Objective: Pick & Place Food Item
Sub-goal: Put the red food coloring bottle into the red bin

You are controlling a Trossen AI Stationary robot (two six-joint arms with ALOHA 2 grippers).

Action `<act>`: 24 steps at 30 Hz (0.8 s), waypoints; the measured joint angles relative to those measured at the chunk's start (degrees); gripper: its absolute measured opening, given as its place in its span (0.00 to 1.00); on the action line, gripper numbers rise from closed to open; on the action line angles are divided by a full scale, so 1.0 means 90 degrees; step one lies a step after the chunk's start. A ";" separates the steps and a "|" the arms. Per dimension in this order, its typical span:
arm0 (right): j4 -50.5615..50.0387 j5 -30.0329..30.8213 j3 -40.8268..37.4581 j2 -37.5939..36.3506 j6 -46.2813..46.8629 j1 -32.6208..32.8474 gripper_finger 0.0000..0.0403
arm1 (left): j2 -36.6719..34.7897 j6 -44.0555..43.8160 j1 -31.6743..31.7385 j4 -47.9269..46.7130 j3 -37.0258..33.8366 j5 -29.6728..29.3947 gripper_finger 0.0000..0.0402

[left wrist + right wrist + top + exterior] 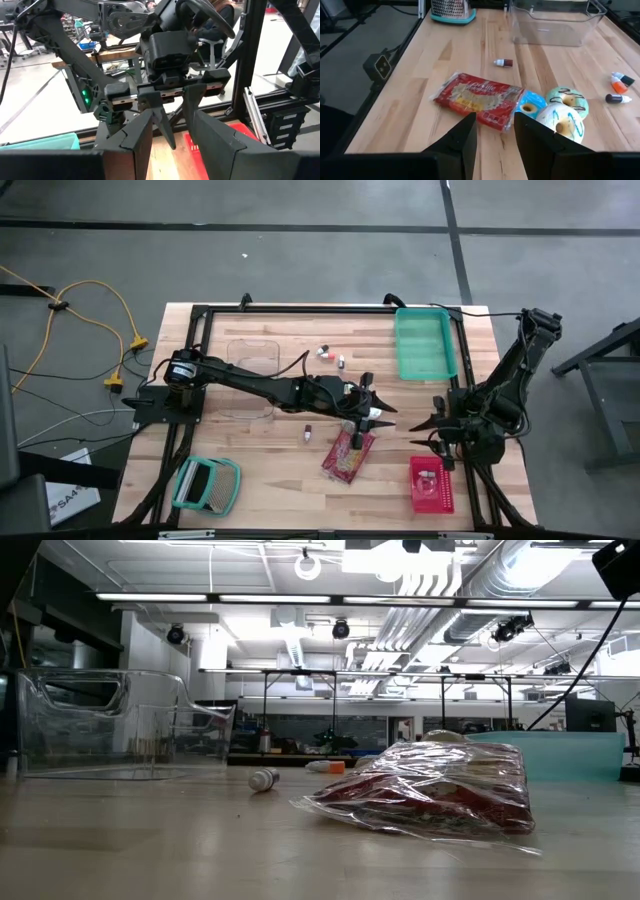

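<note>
A clear bag of red food (348, 455) (477, 99) (430, 790) lies flat on the wooden table, near the middle. Beside one end of the bag lie three iced donuts, one white (563, 116), one blue and one mint green. In the high view the donuts (373, 414) show partly under my left gripper (378, 412). That gripper (172, 145) hangs level above the table, open, with nothing between its fingers. My right gripper (432, 425) (495, 125) faces it from the table's right side, slanting down, open and holding nothing.
A clear plastic bin (250, 375) (100, 725) stands at the left back and a teal tray (425, 345) at the right back. A red container (432, 483) and a teal grater (205, 485) sit near the front edge. Small bottles (330, 358) (308, 433) lie loose.
</note>
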 joint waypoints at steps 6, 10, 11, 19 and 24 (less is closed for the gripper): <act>0.0017 -0.0461 0.0000 0.0000 0.0002 0.0000 0.30 | 0.0000 -0.0017 0.0000 -0.0228 0.0000 -0.0005 0.35; 0.0015 -0.0950 0.0000 0.0000 0.0002 0.0000 0.30 | -0.0058 -0.0124 0.0007 -0.0498 0.0000 -0.0175 0.35; 0.0016 -0.1092 0.0000 0.0000 0.0002 0.0000 0.30 | -0.0097 -0.0124 0.0020 -0.0580 0.0000 -0.0205 0.35; 0.0018 -0.2075 0.0000 0.0000 0.0032 0.0000 0.29 | -0.0529 -0.0236 0.0174 -0.1687 0.0000 -0.0253 0.35; 0.0023 -0.2261 0.0000 0.0000 0.0066 0.0000 0.30 | -0.0629 -0.0457 0.0289 -0.2075 0.0000 0.0006 0.35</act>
